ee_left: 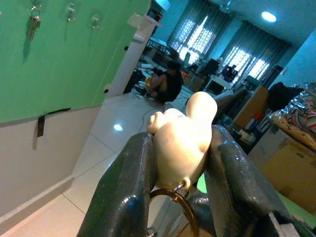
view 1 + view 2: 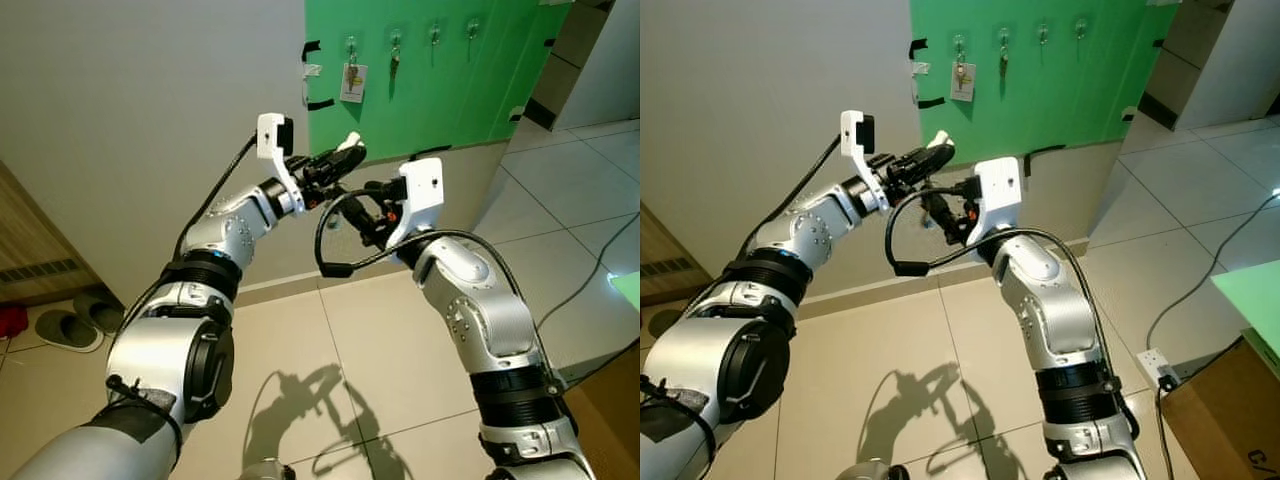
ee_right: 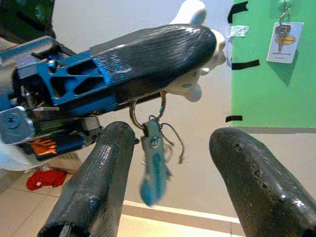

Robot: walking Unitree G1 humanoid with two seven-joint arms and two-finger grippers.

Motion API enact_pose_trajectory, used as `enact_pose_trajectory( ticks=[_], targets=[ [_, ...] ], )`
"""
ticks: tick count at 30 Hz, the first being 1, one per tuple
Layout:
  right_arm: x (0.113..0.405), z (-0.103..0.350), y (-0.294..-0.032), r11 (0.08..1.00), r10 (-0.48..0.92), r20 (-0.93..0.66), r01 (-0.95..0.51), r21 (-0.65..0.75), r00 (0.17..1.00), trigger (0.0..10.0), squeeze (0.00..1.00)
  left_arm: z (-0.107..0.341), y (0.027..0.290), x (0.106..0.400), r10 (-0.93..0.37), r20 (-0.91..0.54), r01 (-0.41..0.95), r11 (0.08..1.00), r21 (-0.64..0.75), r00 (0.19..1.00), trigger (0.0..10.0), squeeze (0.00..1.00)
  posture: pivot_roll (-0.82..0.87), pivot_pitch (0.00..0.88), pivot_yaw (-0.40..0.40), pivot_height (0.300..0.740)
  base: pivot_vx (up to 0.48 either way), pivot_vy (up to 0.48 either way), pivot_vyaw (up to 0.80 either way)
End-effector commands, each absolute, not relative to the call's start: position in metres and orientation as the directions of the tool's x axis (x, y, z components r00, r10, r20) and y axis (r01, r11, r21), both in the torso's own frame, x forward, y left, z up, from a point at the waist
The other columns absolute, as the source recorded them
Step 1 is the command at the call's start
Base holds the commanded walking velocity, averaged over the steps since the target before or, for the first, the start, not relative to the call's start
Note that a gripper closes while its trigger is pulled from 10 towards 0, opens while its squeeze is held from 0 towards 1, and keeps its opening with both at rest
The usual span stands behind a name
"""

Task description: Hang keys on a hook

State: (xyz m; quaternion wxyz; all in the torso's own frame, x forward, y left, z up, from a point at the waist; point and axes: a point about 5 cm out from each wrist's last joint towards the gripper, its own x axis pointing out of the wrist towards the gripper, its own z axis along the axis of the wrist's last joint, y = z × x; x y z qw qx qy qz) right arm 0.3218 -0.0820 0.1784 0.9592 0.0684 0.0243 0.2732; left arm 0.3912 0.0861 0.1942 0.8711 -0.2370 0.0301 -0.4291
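left gripper [image 2: 345, 152]: raised chest-high in front of me, clamped on the cream charm [image 1: 182, 140] of the keys; both fingers [image 1: 127, 192] press its sides.
keys: ring [image 3: 148, 111] hangs under the charm, a blue key [image 3: 153, 170] dangles from it, blurred. All off the hooks, out in front of the wall.
right gripper [image 3: 173, 173]: just beside the left one, fingers spread wide, nothing held. In its wrist view the blue key hangs between the two fingers; I can't tell if it touches either.
board [image 2: 440, 70]: green panel on the wall ahead, taped at the edges, well apart from both grippers.
hooks [image 2: 434, 32]: a row along the board's top. One carries a key with a white tag [image 2: 353, 82], the next a small key [image 2: 394, 62].
floor [image 2: 390, 350]: beige tile, slippers [image 2: 68, 328] by the wall on my left.
background: a person [image 1: 167, 85] sits on the floor far off in the left wrist view.
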Motion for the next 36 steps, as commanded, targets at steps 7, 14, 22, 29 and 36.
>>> enact_pose_trajectory(
  ticks=[7,14,22,29,36],
  targets=[
    [0.319,0.179,-0.074,0.840,0.531,-0.008,-0.525,0.141,0.847,10.0,0.00,0.203,0.086,0.395,-0.749,0.165,0.731,0.532,-0.428,0.642,10.0,0.00,-0.05,0.000,0.085,0.740,0.000,0.000,0.00],
    [0.321,0.178,-0.067,0.852,0.507,-0.012,-0.498,0.162,0.862,10.0,0.00,0.202,0.086,0.396,-0.730,0.158,0.710,0.551,-0.439,0.665,10.0,0.00,-0.05,0.000,0.091,0.740,0.000,0.000,0.00],
    [0.326,0.177,-0.069,0.873,0.471,-0.016,-0.464,0.150,0.882,10.0,0.00,0.201,0.084,0.396,-0.727,0.157,0.704,0.551,-0.449,0.669,10.0,0.00,-0.05,0.000,0.092,0.740,0.000,0.000,0.00],
    [0.331,0.176,-0.066,0.883,0.448,-0.015,-0.440,0.164,0.894,10.0,0.00,0.201,0.083,0.396,-0.727,0.158,0.704,0.548,-0.451,0.668,10.0,0.00,-0.05,0.000,0.093,0.740,0.000,0.000,0.00],
    [0.338,0.175,-0.067,0.899,0.402,-0.013,-0.392,0.198,0.916,10.0,0.00,0.201,0.083,0.395,-0.728,0.159,0.705,0.547,-0.452,0.667,10.0,0.00,-0.05,0.000,0.093,0.740,0.000,0.000,0.00]
  ],
)
